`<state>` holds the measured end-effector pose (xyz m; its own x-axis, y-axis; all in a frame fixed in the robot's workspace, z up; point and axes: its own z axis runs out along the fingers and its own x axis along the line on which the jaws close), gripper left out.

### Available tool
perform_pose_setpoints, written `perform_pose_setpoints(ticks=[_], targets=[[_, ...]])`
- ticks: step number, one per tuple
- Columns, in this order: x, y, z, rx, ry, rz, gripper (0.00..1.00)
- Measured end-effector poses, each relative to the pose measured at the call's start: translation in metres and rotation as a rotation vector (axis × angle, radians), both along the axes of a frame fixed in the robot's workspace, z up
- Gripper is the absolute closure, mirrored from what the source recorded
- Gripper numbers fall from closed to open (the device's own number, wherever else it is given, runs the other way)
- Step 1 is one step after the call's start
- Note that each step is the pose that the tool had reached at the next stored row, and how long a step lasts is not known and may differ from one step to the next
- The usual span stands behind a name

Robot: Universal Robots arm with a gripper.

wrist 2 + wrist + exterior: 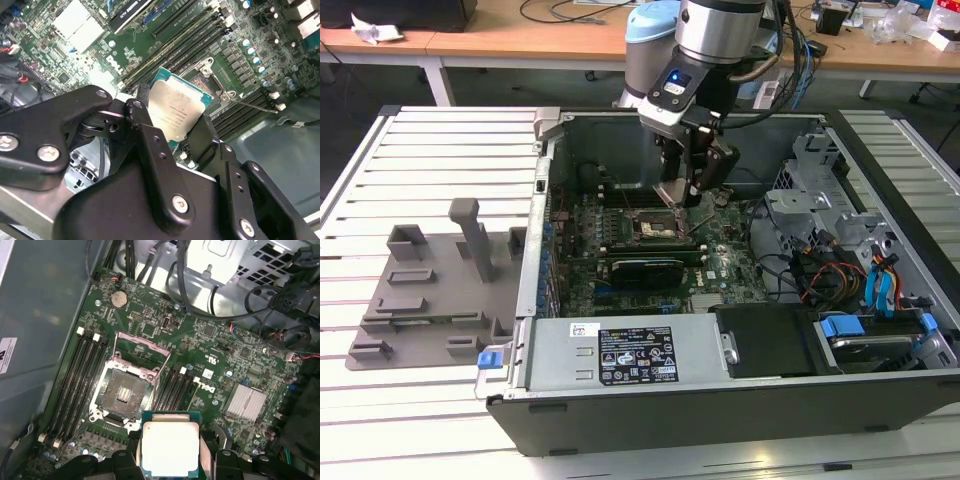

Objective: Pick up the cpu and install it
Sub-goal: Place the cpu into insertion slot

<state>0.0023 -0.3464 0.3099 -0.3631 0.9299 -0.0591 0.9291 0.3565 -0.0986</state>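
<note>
First wrist view: pointing down, my gripper [170, 456] pinches the cpu [170, 446] by two edges, raised just beside the open socket [122, 392].

A robotics lab or workshop: a robot arm [720, 30] hangs over an opened computer case [740, 420] on a slatted metal counter [410, 150], with cable-strewn wooden counters [490, 35] along the frame's top edge.

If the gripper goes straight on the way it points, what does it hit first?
Likely the motherboard beside the open socket, the held cpu touching first; it looks offset from the socket, depth unclear.
</note>
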Motion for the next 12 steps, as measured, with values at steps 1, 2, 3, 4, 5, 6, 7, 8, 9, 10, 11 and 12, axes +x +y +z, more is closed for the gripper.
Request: perform_pose_setpoints(ticks=[1, 2, 3, 4, 5, 6, 7, 8, 9, 10, 11, 12], targets=[[0.0, 0.0, -0.0001, -0.0003, 0.0, -0.017, 0.45], [0.0, 0.0, -0.0002, -0.0008, -0.0001, -0.034, 0.45], [0.0, 0.0, -0.0002, -0.0011, 0.0, -0.04, 0.45], [0.0, 0.0, -0.0002, -0.0015, 0.0, -0.046, 0.45], [0.0, 0.0, -0.0002, -0.0024, 0.0, -0.06, 0.45], [0.0, 0.0, -0.0002, -0.0031, 0.0, -0.076, 0.45], [0.0, 0.0, -0.0003, -0.0037, 0.0, -0.086, 0.45], [0.0, 0.0, -0.0003, -0.0041, -0.0001, -0.091, 0.45], [0.0, 0.0, -0.0003, -0.0045, 0.0, -0.096, 0.45], [0.0, 0.0, -0.0003, -0.0051, -0.0001, -0.103, 0.45], [0.0, 0.0, -0.0003, -0.0054, -0.0001, -0.109, 0.45], [0.0, 0.0, -0.0003, -0.0061, -0.0001, -0.115, 0.45]])
